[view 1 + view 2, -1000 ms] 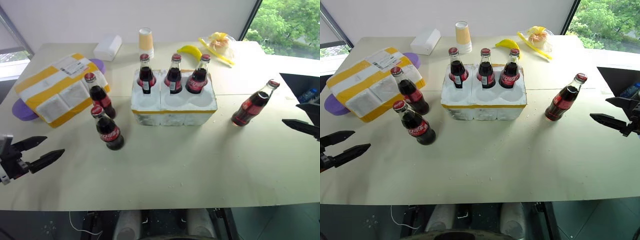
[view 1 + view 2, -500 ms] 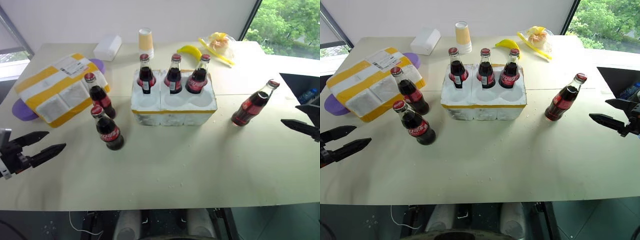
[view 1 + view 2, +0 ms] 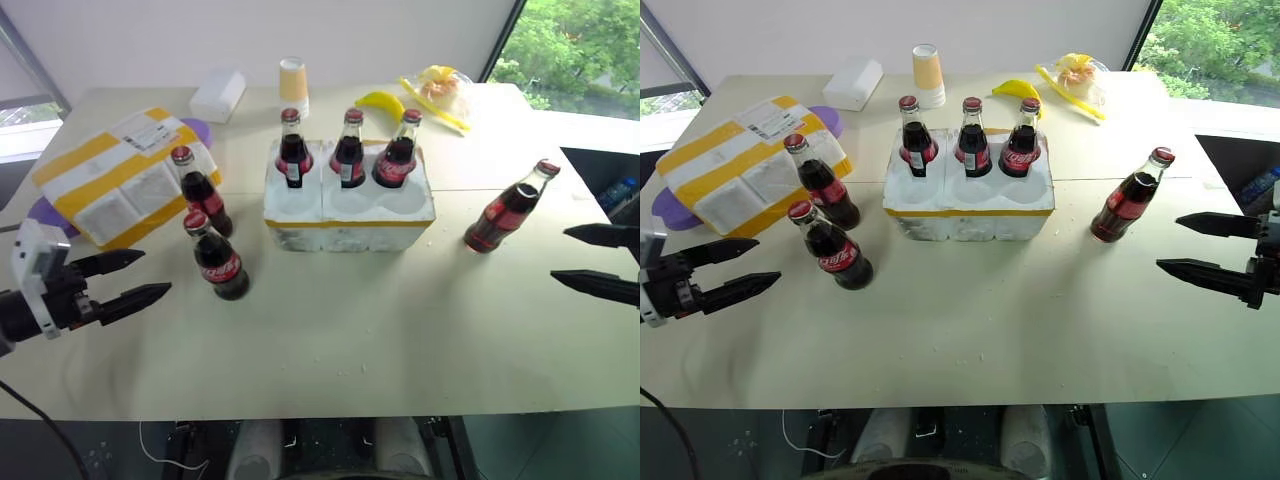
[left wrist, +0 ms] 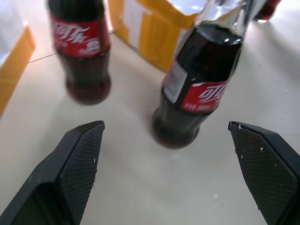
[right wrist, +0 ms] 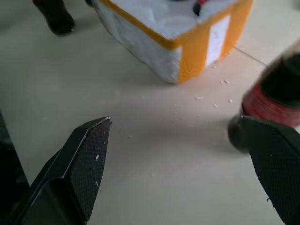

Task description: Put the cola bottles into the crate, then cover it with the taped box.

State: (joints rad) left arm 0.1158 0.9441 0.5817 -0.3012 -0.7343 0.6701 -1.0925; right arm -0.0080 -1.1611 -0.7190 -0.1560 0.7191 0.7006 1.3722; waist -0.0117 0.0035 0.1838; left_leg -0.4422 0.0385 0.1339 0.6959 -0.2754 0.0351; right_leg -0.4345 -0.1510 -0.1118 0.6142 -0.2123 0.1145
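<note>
Six cola bottles (image 3: 1130,196) upright, caps up: three in the crate's (image 3: 970,212) back wells, two left, one right. Left gripper (image 3: 735,267) and right gripper (image 3: 1203,247) spread wide, empty. Taped box (image 3: 732,165) far left, partly hiding a purple plate (image 3: 662,208).

Three cola bottles (image 3: 347,149) stand in the crate's (image 3: 348,213) back row, two left, one right.
</note>
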